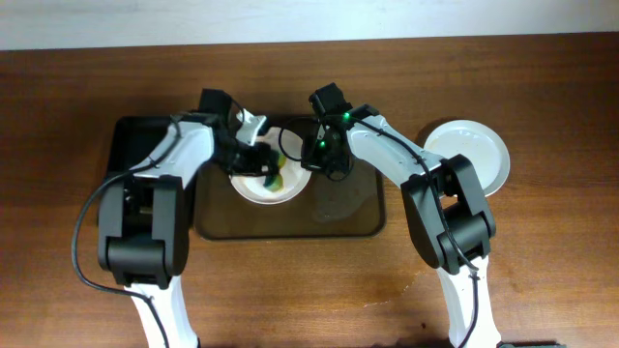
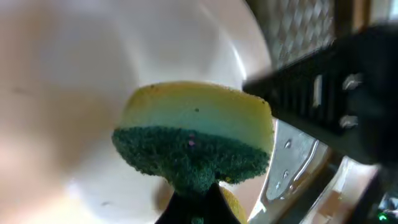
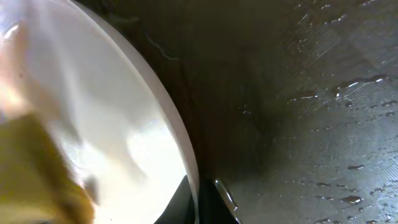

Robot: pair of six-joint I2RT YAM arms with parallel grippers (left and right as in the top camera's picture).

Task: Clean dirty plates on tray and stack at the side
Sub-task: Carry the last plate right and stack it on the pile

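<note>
A white plate (image 1: 253, 187) lies on the dark brown tray (image 1: 348, 217), at its upper left. My left gripper (image 1: 259, 159) is shut on a yellow and green sponge (image 2: 194, 140) that presses on the plate's inside (image 2: 74, 93). My right gripper (image 1: 314, 159) is shut on the plate's right rim (image 3: 186, 163), one finger on each side of it. Another white plate (image 1: 470, 155) sits on the table to the right of the tray. The pale blue-green plate is out of view.
A smaller black tray (image 1: 135, 145) lies left of the brown tray, under my left arm. The brown tray's surface is wet with droplets (image 3: 323, 112). The wooden table (image 1: 309, 290) extends in front.
</note>
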